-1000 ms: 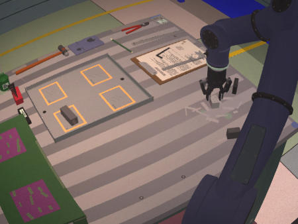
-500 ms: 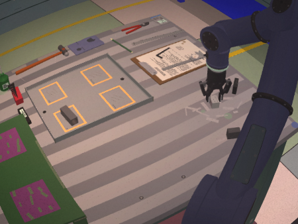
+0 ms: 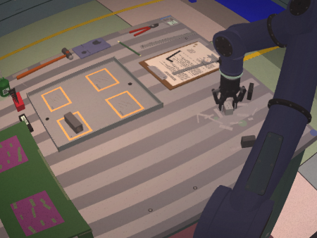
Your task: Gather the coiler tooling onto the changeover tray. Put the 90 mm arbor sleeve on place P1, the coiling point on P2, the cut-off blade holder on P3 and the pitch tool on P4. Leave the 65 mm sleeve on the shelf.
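Note:
A small light grey block point(image 3: 229, 108) lies on the table right of the changeover tray, between the fingers of my gripper point(image 3: 229, 105), which stands open around it and holds nothing. The tray point(image 3: 93, 100) has orange-outlined places, and one dark grey block point(image 3: 73, 122) sits on the front-left place while the others are bare. A dark upright piece point(image 3: 250, 91) stands just right of the gripper. Another dark block point(image 3: 248, 141) lies nearer the table's right edge.
The clipboard point(image 3: 183, 64) lies just behind the gripper, with pale scraps point(image 3: 225, 121) scattered on the table below it. Pliers point(image 3: 143, 29), a pencil point(image 3: 129, 48) and a hammer point(image 3: 44, 63) lie beyond the tray. A green board point(image 3: 28, 186) covers the front-left corner.

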Controlling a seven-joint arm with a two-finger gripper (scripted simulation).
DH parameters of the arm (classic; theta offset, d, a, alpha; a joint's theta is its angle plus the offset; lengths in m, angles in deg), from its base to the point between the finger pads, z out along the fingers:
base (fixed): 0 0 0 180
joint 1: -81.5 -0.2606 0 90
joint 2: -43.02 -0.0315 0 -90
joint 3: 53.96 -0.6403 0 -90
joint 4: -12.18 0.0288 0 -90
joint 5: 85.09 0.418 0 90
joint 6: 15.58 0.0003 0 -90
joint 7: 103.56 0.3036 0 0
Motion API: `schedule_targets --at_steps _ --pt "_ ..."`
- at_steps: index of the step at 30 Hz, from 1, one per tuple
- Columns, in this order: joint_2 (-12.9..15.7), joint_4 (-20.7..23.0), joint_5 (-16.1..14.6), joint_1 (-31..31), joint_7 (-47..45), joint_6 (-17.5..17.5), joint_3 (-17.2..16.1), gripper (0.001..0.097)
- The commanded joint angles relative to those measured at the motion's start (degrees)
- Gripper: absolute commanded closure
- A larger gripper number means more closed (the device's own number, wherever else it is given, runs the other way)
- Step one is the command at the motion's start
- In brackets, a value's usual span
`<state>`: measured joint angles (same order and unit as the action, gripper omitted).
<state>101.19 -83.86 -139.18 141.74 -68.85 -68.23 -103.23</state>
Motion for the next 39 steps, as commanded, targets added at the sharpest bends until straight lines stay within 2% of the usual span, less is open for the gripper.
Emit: schedule_targets --at_steps 1,12,34,39 --pt "-0.1 0.0 0.0 0.0 0.0 0.0 0.0 0.0461" --pt "0.0 0.0 0.0 0.0 0.0 0.0 0.0 0.0461" --pt "0.0 0.0 0.0 0.0 0.0 0.0 0.0 0.0901" --pt "0.0 0.0 0.0 0.0 0.0 0.1 0.0 0.0901"
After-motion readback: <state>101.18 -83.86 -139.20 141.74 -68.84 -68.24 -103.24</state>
